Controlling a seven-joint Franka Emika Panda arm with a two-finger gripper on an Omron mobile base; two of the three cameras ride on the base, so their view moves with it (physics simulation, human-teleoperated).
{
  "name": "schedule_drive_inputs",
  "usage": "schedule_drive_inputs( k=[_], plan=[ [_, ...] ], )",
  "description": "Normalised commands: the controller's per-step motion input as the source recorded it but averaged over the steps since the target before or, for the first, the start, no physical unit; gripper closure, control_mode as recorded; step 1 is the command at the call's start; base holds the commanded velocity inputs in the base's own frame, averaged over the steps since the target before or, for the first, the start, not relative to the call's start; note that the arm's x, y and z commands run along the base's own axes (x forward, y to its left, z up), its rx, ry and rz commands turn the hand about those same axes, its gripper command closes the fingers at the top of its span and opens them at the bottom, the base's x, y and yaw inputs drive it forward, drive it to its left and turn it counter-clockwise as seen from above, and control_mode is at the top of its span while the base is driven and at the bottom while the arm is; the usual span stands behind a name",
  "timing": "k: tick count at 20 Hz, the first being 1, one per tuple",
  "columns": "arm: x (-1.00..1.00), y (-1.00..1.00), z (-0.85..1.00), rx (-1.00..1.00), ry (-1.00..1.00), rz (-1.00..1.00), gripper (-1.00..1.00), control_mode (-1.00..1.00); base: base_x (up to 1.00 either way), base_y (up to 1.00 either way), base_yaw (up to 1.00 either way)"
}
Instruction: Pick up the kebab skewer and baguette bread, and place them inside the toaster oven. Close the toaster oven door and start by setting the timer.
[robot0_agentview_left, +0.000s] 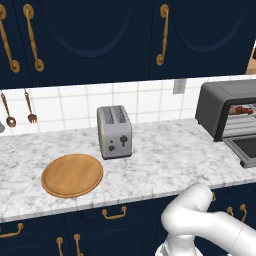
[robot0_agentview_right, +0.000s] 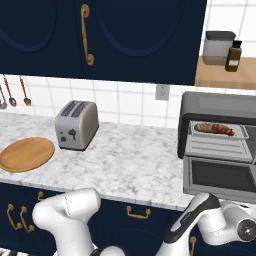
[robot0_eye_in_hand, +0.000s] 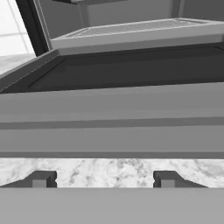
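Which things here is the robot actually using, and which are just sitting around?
In use: toaster oven, its open toaster oven door, the kebab skewer inside, gripper.
Just sitting: silver toaster, wooden plate, jars, hanging utensils.

We are seeing a glossy white arm (robot0_agentview_left: 207, 222) of rounded, tube-like segments at the lower right of the left base view. In the right base view its bulbous white shells are meeting at dark grey joint bands, with a round grey cap at the lower right. Two small dark finger tips (robot0_eye_in_hand: 40, 179) are showing squared, stepped ends.
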Motion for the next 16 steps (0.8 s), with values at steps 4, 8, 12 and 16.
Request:
schedule_drive_inputs(
  k=[4,8,12,16],
  plan=[
    [0.17,0.00,-0.10,0.00,-0.05,0.00,-1.00,-1.00,0.00,0.00,0.00],
    [0.05,0.00,-0.22,0.00,-0.01,0.00,-1.00,-1.00,0.00,0.00,0.00],
    [0.11,0.00,-0.12,0.00,-0.01,0.00,-1.00,-1.00,0.00,0.00,0.00],
    [0.07,0.00,0.00,0.00,-0.07,0.00,-1.00,-1.00,0.00,0.00,0.00]
  ],
)
